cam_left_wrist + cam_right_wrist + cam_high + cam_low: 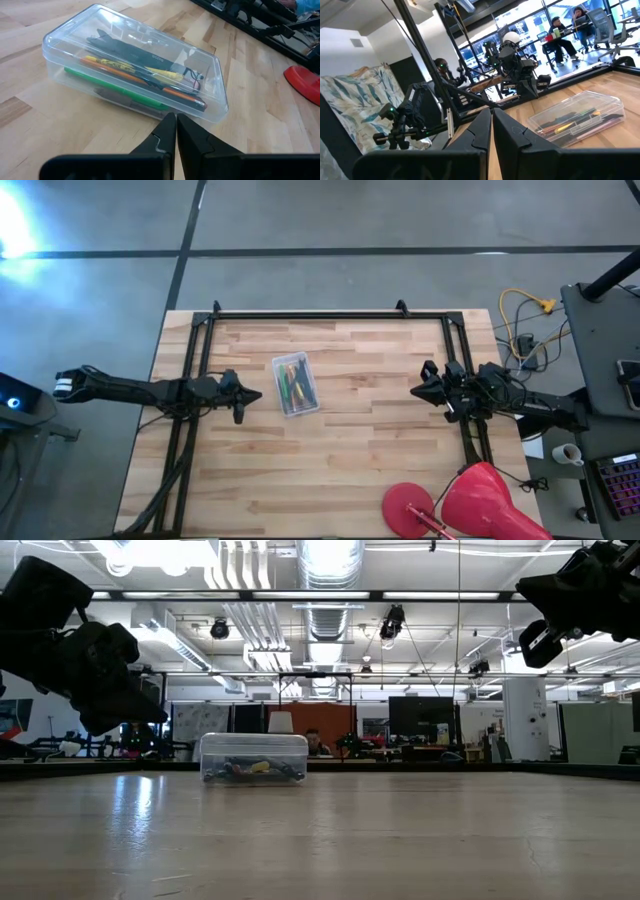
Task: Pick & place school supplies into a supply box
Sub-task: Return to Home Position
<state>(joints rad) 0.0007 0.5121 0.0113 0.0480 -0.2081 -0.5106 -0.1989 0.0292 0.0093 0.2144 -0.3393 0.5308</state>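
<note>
- Left gripper [250, 395]: fingers clenched, empty. The supply box [296, 385] sits just beside it at its 3 o'clock, so this is the nearer arm.
- Supply box: mid-worktop [360, 460], lid shut, long axis roughly 11-to-5. Green, orange, yellow and black pens [140, 75] inside.
- Right gripper [420, 388]: fingers clenched, empty. Box well apart at its 9 o'clock.
- Retreat path looks clear for both.

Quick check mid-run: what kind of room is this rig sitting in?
Likely an open-plan robotics lab or workshop office: bare ceiling ducts and strip lights, seated people beyond, and a wooden table carrying a left arm and right arm.
</note>
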